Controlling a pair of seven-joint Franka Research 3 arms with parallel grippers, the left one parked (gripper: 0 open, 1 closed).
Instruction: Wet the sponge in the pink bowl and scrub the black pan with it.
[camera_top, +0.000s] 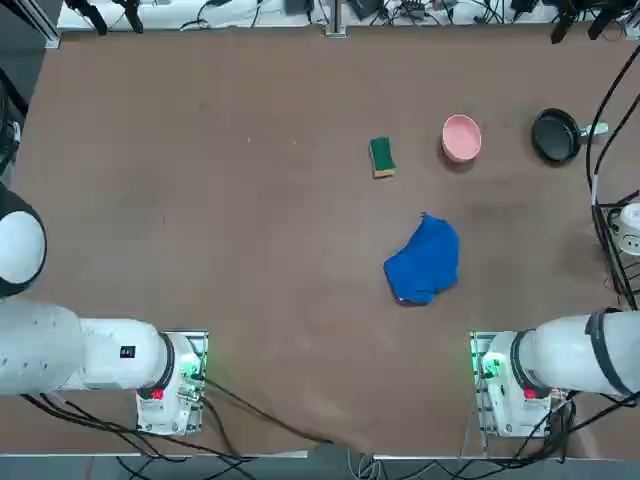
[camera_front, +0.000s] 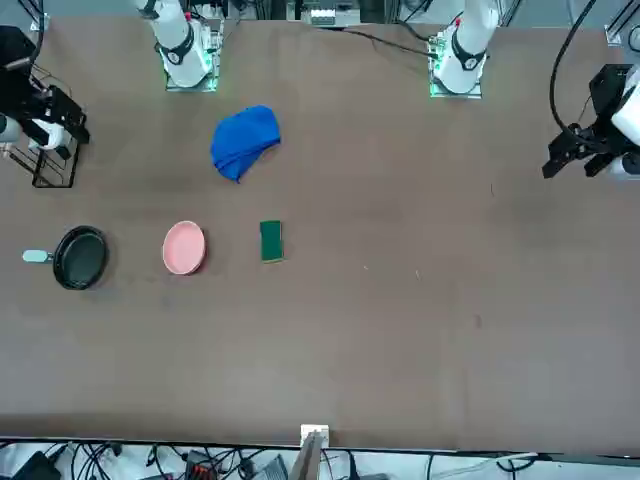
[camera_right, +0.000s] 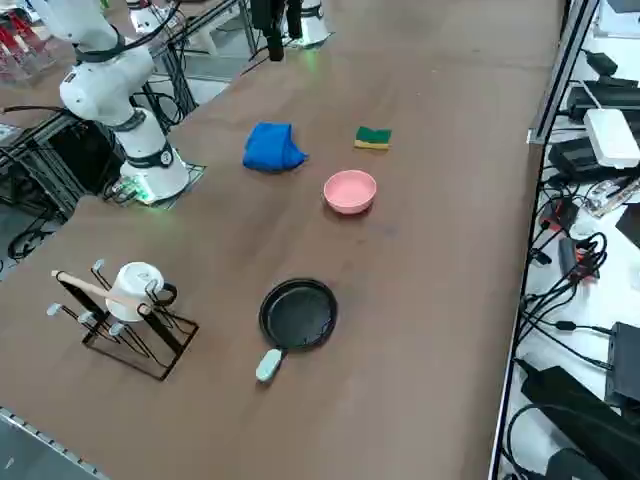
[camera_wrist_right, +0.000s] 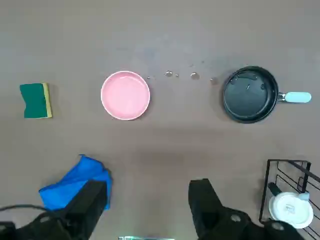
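On the brown tabletop (camera_top: 250, 250), a dark wire rack (camera_right: 165, 368) stands at the robot's right, holding a white cup (camera_wrist_right: 291, 210). The two-finger right gripper (camera_wrist_right: 147, 205) points down over the table, fingers spread, nothing between them. A crumpled blue cloth (camera_top: 424, 262) lies nearer the arm bases than the sponge and bowl. Farther out, the round black pan (camera_right: 298, 314) with its pale grey-green handle is rightmost, the round pale pink bowl (camera_top: 461, 138) next, and the rectangular green-and-yellow sponge (camera_top: 381, 157) leftmost, flat and apart from both.

Current step, as judged: sponge pickup. Next move: align above the sponge, descend, close, then carry to the bowl.

Water in the bowl cannot be confirmed. One finger partly hides the cloth in the wrist view.
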